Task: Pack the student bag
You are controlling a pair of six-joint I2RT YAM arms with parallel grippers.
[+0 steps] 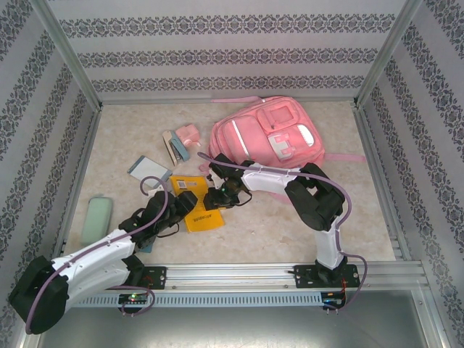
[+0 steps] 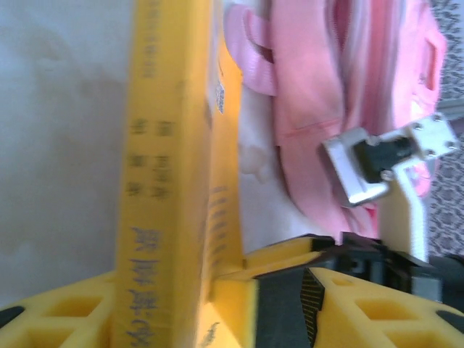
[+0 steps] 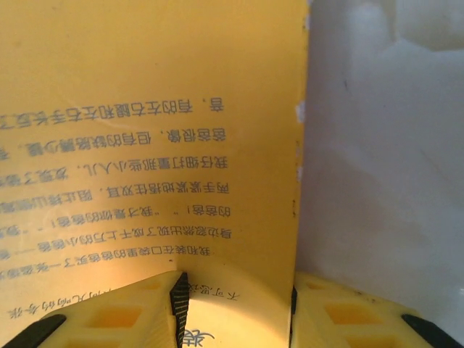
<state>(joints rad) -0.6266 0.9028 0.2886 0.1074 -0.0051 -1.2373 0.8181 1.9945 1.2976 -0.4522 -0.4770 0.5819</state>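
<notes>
The student bag (image 1: 268, 134) lies flat at the back right of the table, its pink straps and side (image 2: 326, 94) showing beyond the book in the left wrist view. A yellow book (image 1: 203, 217) with dark print sits at the table's middle front. My right gripper (image 1: 217, 197) is shut on one edge of the book (image 3: 145, 109), which fills the gap between its pads (image 3: 235, 308). My left gripper (image 1: 190, 205) straddles the book's spine (image 2: 167, 181) from the other side (image 2: 210, 312). Its pads do not yet press the book.
A pale green case (image 1: 96, 220) lies at the front left. A blue-and-white notebook (image 1: 143, 168), a small pink box (image 1: 188, 133) and a stapler-like item (image 1: 174, 148) lie left of the bag. Patterned walls and metal rails enclose the table.
</notes>
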